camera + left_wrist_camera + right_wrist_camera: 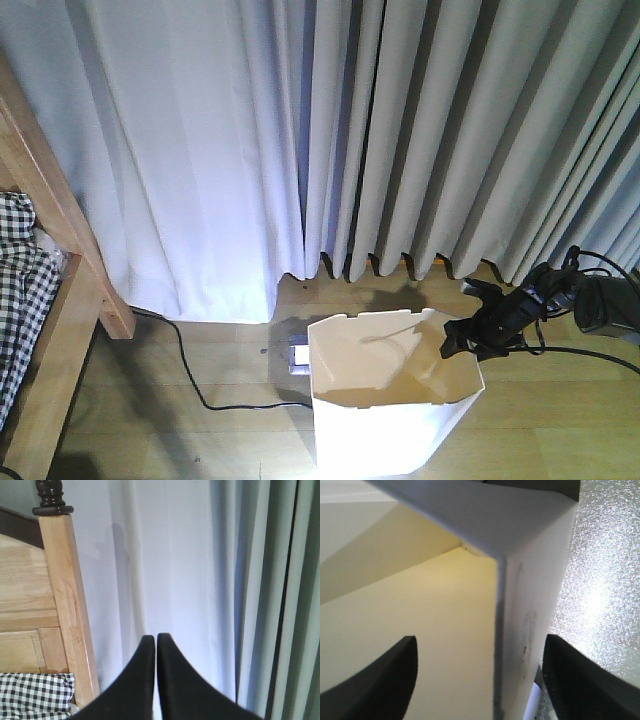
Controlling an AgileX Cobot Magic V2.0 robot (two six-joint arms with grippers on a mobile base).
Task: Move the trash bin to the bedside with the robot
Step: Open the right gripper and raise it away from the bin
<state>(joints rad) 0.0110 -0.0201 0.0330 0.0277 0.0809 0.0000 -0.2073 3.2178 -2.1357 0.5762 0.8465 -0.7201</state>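
The right gripper (pixel 480 680) straddles the bin (pixel 385 420) wall at its 3 o'clock rim, jaws spread and not yet pinching, the left gripper (pixel 154 680) closed on nothing; next comes clamping, then dragging toward the bed (pixel 45 300) at 9 o'clock.

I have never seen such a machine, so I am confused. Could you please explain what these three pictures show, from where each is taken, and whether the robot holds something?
This is a robot with two arms. The front view looks down at a wooden floor with curtains behind. An off-white trash bin stands there, and a bed with checked bedding is at the left. The other two pictures come from cameras on the wrists. The right gripper is open, one finger inside the bin and one outside, straddling its wall but not clamping it. The left gripper is shut, holds nothing, and faces the bed's headboard.
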